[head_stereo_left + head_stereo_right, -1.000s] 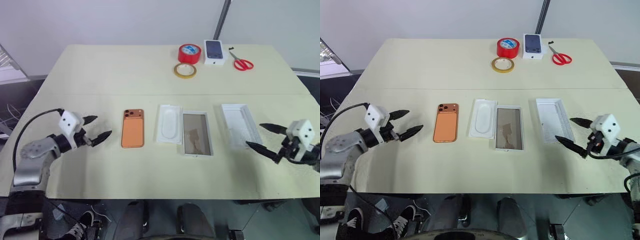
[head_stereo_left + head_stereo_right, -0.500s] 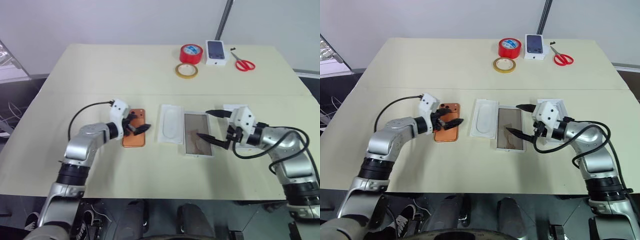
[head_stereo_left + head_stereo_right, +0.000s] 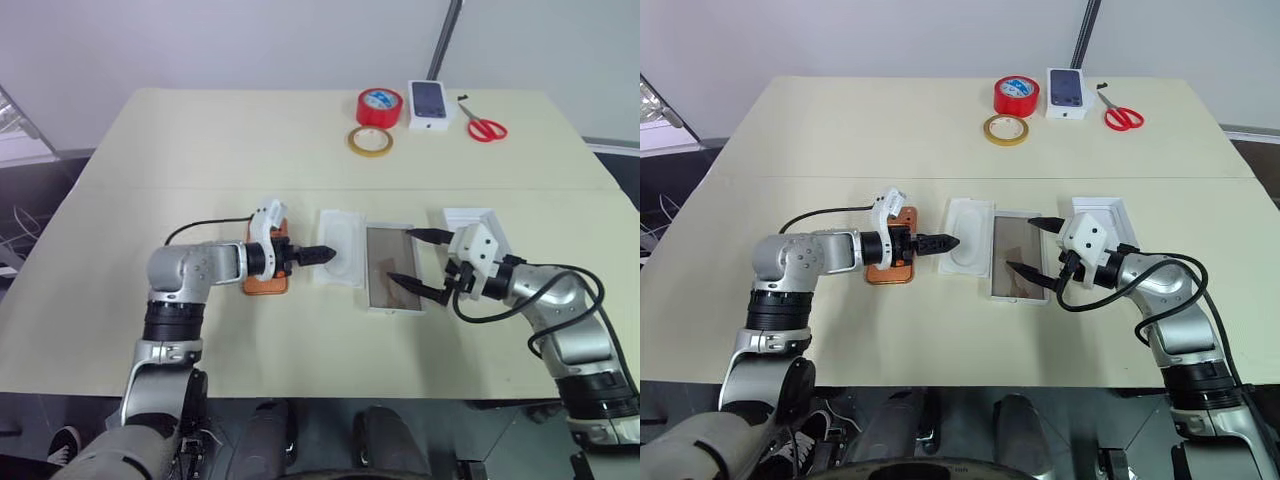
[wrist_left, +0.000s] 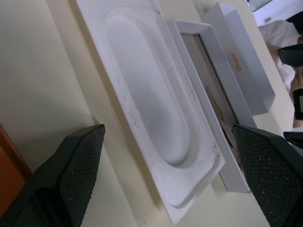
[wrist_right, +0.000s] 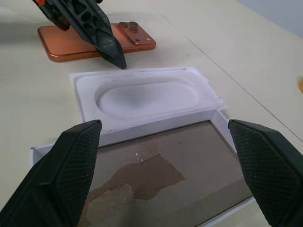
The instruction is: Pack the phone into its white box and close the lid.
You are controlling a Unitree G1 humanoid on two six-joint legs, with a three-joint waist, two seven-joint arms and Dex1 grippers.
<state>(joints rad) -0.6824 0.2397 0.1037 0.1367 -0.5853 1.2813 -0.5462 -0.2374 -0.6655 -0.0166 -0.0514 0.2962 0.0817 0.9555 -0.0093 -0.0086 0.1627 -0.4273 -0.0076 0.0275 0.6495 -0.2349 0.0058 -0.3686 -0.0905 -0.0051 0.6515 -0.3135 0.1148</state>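
So everything's laid out in a row along the near half of the table [image 3: 150, 140], which makes sense for packing: the phone [image 3: 902, 216] lies camera-side up towards the left edge, next comes the flat white insert [image 3: 340, 248] with its oval recess, then the white box [image 3: 392, 268] open with its brownish floor showing, and the lid [image 3: 470, 216] sits open-side up towards the right edge, just past the box. The tape rolls [image 3: 379, 106], small carton [image 3: 430, 104] and scissors [image 3: 485, 128] are parked at the far edge, well out of my way. My left gripper [image 3: 308, 254] hangs over the middle of the phone with its fingertips poking past it to the edge of the insert; its jaws are spread wide and it's holding nothing, and I can't tell if it's actually touching the phone. My right gripper [image 3: 1030, 245] is also wide open and empty, straddling the right side of the white box, probably there to steady it. The phone isn't picked up yet, but I reckon grabbing the insert is the step in hand.
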